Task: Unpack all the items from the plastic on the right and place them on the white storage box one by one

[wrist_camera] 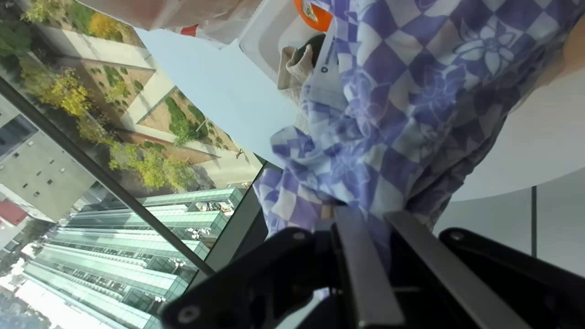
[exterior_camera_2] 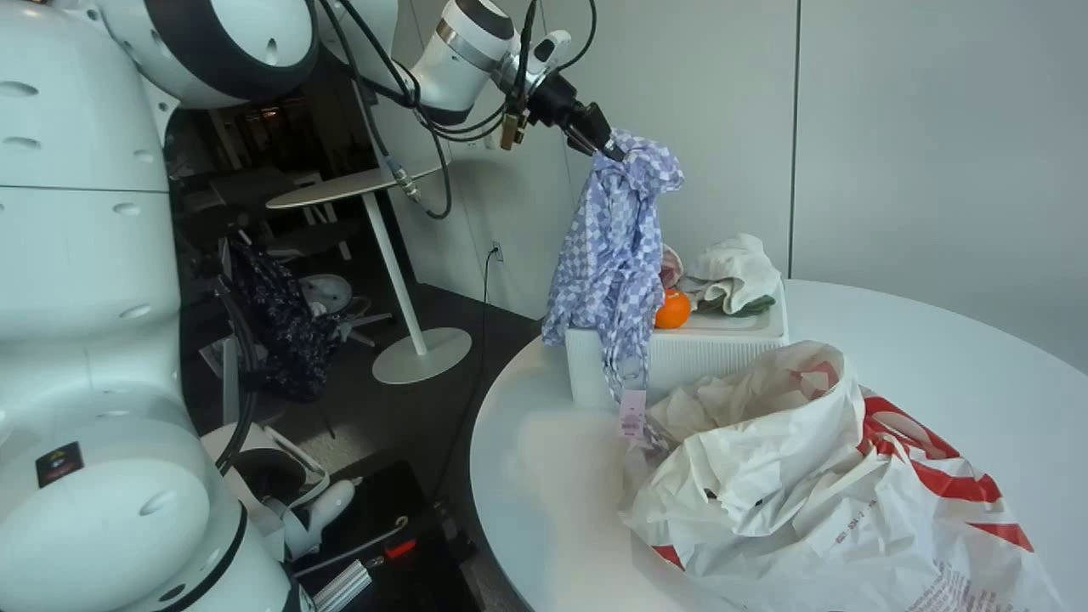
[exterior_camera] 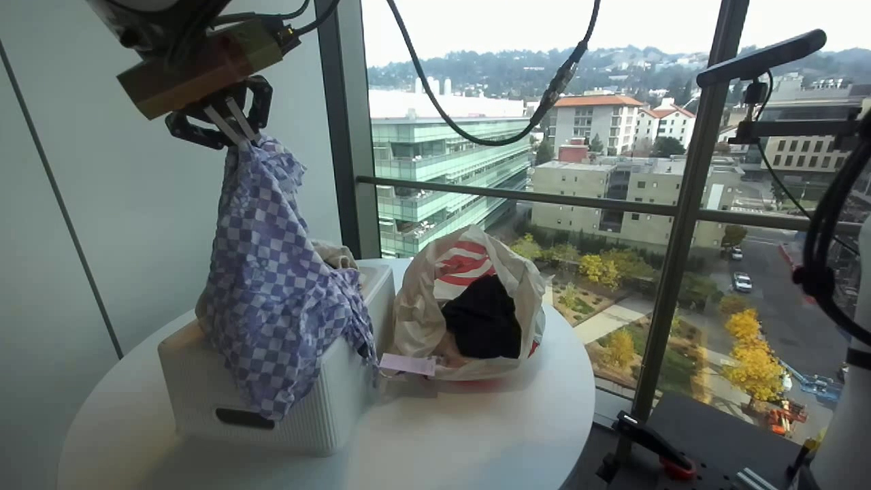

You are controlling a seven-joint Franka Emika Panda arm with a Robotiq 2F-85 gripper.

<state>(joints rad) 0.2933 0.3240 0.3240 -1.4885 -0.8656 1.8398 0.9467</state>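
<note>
End effector [exterior_camera: 248,141]: clamped on checkered cloth [exterior_camera: 272,272], which hangs across one end of white storage box [exterior_camera: 333,405]. Print on pink tag [exterior_camera_2: 632,414] and plastic bag [exterior_camera_2: 765,493]: too small to read. Table [exterior_camera_2: 544,476] extends between bag and curved edge.

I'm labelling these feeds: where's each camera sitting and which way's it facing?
An exterior view: beside the table, facing the window; arm's end, pincer upper left.
An exterior view: near the white arm, seen left; faces the wall past the plastic bag.
Wrist view: on the arm, looking past the fingers at the checked cloth.
Both exterior views share pincer, cloth, bag, white storage box.
</note>
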